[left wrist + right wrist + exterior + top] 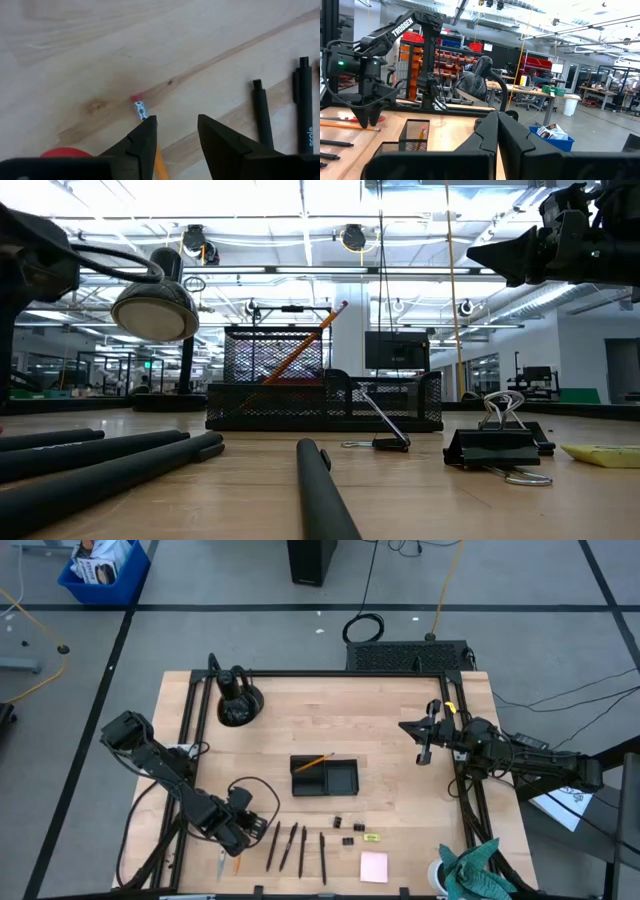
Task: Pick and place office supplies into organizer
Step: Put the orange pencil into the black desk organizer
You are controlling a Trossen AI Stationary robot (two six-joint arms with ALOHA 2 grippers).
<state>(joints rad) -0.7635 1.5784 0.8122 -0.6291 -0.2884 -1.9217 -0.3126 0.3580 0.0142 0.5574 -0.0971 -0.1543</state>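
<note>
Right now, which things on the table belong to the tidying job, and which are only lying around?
Job: organizer with one pencil in it; second pencil; scissors; black pens; clips; yellow-green piece; pink notepad.

Lying about: desk lamp; teal cloth.

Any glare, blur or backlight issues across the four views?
Low view: bright ceiling lights backlight the organizer; the near black pens are soft. Left wrist view: left gripper fingers dark, the pencil slightly blurred. High view: even light, soft shadows on the table. Right wrist view: right gripper near and blurry, room sharper.
</note>
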